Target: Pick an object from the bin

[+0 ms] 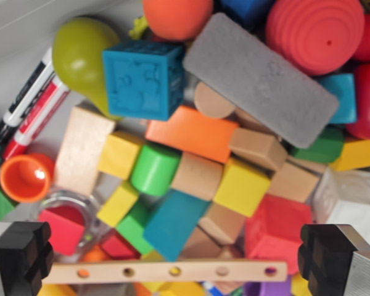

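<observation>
Wrist view: I see my gripper hanging spread wide, nothing between its black fingers, above the bin crowded with toys. Directly between the fingers lies a wooden strip with holes. Just above it sit a teal block, a yellow cube and a green cylinder. A grey sponge lies toward the top.

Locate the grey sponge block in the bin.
The grey sponge block lies upper middle in the wrist view, between the blue cube and the red ribbed ball.
</observation>
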